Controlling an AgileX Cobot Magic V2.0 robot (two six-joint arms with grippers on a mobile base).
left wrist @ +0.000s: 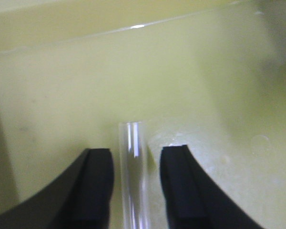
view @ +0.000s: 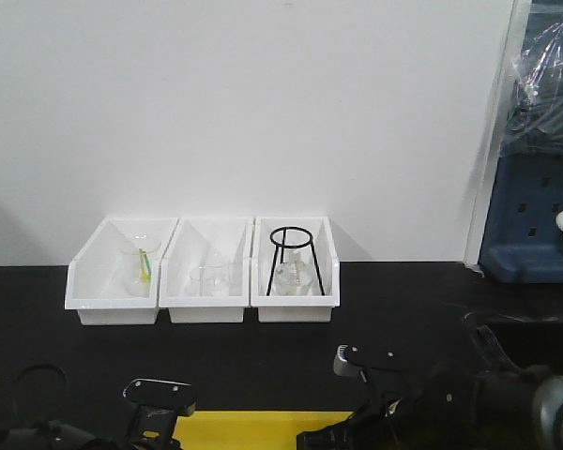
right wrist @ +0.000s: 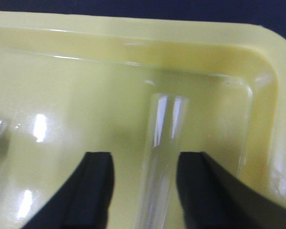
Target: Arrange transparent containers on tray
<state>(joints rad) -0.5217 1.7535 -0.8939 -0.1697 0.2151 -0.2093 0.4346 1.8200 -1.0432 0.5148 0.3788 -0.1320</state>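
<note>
Black fingertip pads of the left gripper fill the bottom of the left wrist view, spread apart with a narrow glass test tube lying between them, a sliver of gap on each side, so not pinched as far as I can see. Same deal on the other arm: right gripper is spread, and the wider test tube lies between its pads, closer to the 3 o'clock one; can't tell if it's touching.

Both tubes are down on the floor of the yellow tray, the wide one close to the corner at 2 o'clock in the right wrist view. So the job looks basically done to me.

What could go wrong: they're round glass on smooth plastic. If either arm lifts off crooked, a pad could nudge its tube and set it rolling into the rim or the other tube. A sliver of clear glass at 9 o'clock in the right view may be that one.

Front camera shows three white bins at 12 o'clock, well apart from all this.
</note>
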